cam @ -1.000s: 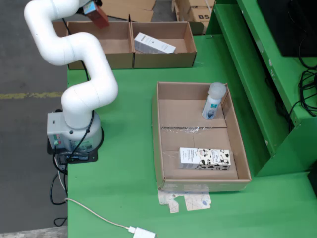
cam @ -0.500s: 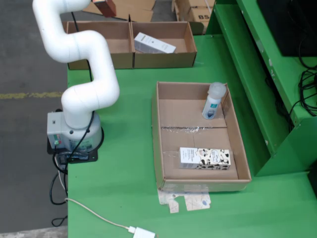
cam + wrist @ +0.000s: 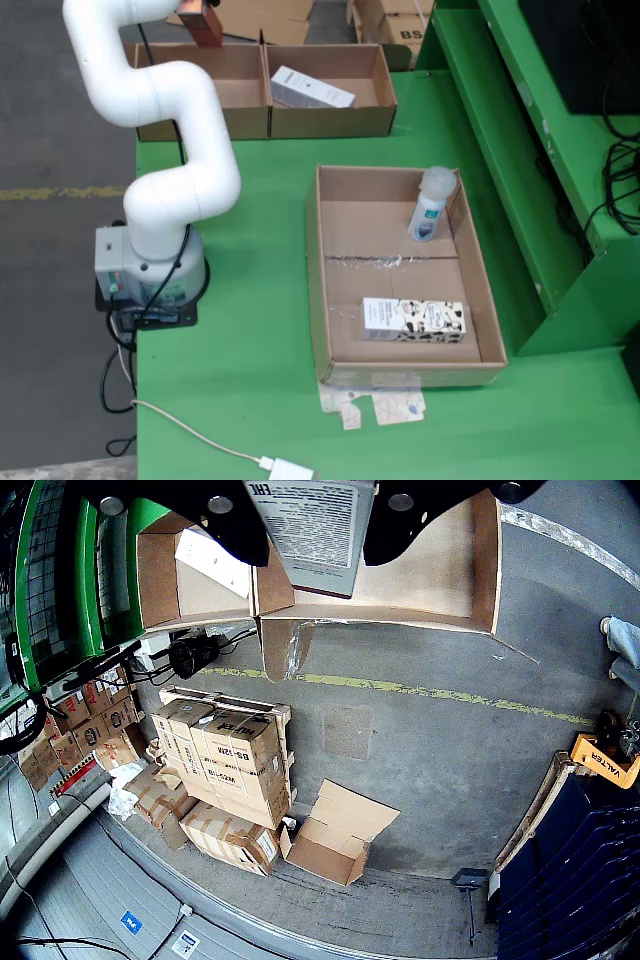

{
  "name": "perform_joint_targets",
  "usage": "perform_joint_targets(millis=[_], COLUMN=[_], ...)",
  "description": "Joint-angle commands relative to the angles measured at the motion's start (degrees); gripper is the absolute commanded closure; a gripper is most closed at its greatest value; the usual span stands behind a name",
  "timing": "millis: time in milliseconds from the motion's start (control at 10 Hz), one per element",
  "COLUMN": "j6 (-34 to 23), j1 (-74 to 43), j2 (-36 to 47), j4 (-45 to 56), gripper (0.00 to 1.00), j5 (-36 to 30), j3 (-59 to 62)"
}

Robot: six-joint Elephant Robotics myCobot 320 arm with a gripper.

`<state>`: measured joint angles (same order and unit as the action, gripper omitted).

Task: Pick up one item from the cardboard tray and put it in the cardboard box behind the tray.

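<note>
Above the left compartment of the brown cardboard box point(image 3: 265, 80), I see my black two-fingered gripper point(image 3: 318, 520) clamped on a grey printed carton point(image 3: 318, 530).

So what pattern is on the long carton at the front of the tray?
Black-and-white cow patches on the carton, clearest in the view from above.

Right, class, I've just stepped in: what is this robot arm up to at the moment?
The white arm has its gripper shut on a printed carton, held above the two-compartment cardboard box at the back of the green table. In the view from above, a white carton already lies in the box's right compartment. In the cardboard tray nearer the front, a bottle and a cow-patterned carton remain. The held carton is not yet released.
</note>
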<state>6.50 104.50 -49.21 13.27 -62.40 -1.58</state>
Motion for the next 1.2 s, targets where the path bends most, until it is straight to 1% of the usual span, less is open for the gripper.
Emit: perform_joint_targets(millis=[0,900,1000,1100], j6=[0.3,0.3,1.5,3.5], j1=[0.2,0.2,0.3,-0.1], j2=[2.3,2.3,1.4,0.4], j4=[-0.6,-0.6,1.8,4.8], gripper=[1.0,1.0,1.0,1.0], j5=[0.6,0.6,-0.4,-2.9], j3=[1.6,1.6,1.6,1.6])
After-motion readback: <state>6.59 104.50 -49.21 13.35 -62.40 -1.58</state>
